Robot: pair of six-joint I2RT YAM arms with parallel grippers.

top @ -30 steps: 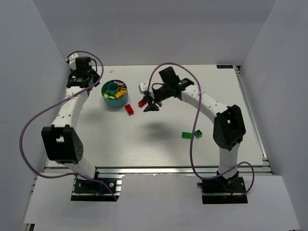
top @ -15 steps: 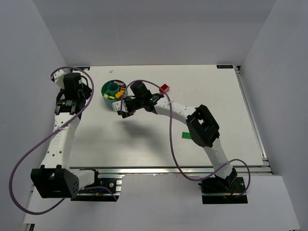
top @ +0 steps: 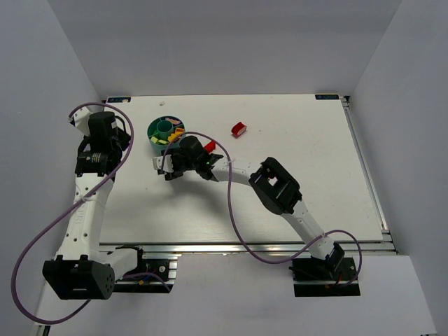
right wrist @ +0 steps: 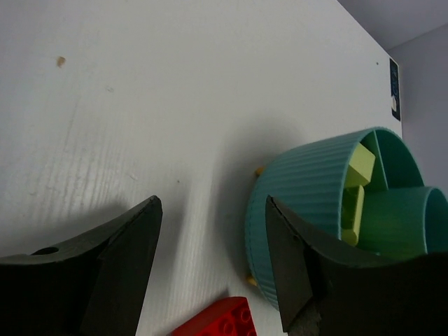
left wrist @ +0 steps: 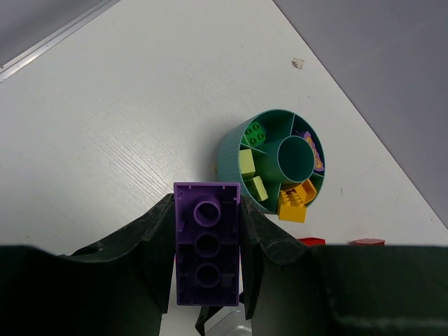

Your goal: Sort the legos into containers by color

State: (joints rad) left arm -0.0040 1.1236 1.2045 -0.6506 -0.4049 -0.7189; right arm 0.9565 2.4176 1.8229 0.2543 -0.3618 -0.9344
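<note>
My left gripper [left wrist: 206, 203] is shut on a purple brick [left wrist: 207, 252], held high above the table, left of the teal cup [left wrist: 234, 157]. In the top view this gripper [top: 117, 137] is well left of the cup [top: 157, 143]. The cup's compartments hold a green brick [left wrist: 255, 133], lime bricks [left wrist: 248, 164], a yellow brick [left wrist: 292, 206] and an orange one [left wrist: 306, 190]. My right gripper [right wrist: 212, 203] is open and empty, low at the cup's [right wrist: 301, 203] outer wall. A red brick [right wrist: 217, 318] lies just behind its fingers. In the top view it [top: 168, 166] sits in front of the cup.
Two red bricks lie on the table, one right of the cup [top: 208, 145] and one farther back [top: 239, 129]. My right arm [top: 273, 185] stretches across the middle of the table. Grey walls close the left, back and right sides.
My right gripper has swung left from mid-table to the cup's front. My left arm has pulled back from the cup. One red brick now lies farther back and right.
</note>
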